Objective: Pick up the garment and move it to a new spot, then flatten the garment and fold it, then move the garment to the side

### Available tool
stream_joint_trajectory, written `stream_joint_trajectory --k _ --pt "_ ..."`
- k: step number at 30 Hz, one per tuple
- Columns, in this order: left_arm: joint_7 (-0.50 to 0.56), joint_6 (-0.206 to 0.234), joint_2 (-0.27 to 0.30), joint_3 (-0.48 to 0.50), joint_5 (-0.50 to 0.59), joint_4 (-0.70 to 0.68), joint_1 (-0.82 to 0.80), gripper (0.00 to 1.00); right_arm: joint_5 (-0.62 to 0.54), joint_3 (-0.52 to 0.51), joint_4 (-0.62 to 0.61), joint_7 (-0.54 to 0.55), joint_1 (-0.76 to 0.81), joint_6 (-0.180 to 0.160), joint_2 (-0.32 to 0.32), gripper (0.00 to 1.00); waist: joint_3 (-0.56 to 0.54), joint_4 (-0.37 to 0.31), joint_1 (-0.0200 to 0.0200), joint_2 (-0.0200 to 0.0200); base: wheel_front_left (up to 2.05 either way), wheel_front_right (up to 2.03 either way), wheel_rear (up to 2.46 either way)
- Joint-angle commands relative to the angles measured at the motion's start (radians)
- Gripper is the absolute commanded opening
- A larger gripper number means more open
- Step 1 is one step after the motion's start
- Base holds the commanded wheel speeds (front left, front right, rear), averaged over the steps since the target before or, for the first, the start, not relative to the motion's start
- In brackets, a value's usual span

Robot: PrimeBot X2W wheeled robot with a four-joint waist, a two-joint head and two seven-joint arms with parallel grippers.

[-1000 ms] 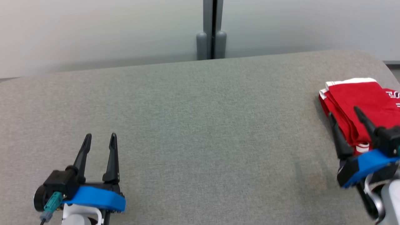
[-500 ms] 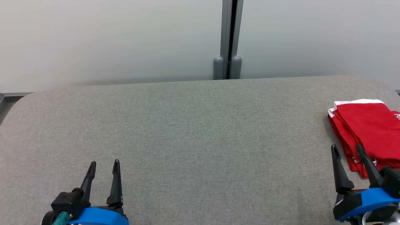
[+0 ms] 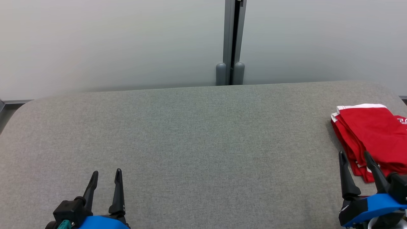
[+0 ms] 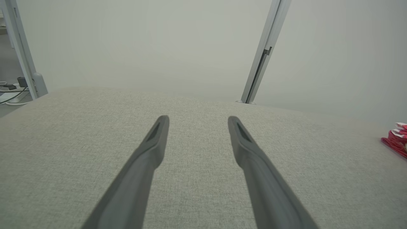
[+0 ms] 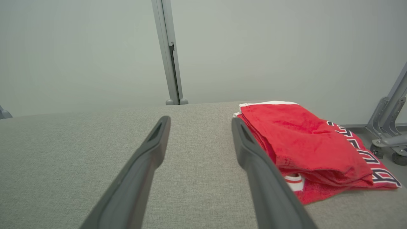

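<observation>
The left gripper (image 3: 106, 173), fingers spread wide and empty, hovers over the near left part of the grey fabric-covered table (image 3: 203, 136), pointing toward its far edge. The right gripper (image 3: 354, 154), equally wide and empty, hovers at the table's near right. It is just beside the folded red, white-trimmed garment (image 3: 372, 130) lying at the table's right end.

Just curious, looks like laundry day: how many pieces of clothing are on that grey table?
1: a folded red garment lies at the table's right edge, beside the right gripper. Its stacked layers could hide another piece.
</observation>
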Motion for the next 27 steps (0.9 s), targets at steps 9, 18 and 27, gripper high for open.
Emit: stream_joint_trajectory --k 9,18,27 --pt "-0.004 -0.009 -0.004 0.006 0.006 0.007 0.008 1.00 -0.004 0.009 0.004 0.005 0.014 0.000 0.010 1.00 -0.003 -0.005 0.0000 0.0000 0.00 0.00 0.00" --pt "0.005 -0.008 -0.007 0.001 -0.004 0.025 0.009 0.00 -0.002 0.016 0.029 0.009 0.008 0.000 0.014 0.00 -0.006 -0.005 0.0003 0.0000 0.00 0.00 0.00" --pt "0.048 -0.009 -0.015 0.025 -0.142 0.024 0.000 0.00 0.152 0.011 0.061 0.035 -0.010 0.000 0.019 0.00 -0.005 -0.004 0.0003 0.0000 0.00 0.00 0.00"
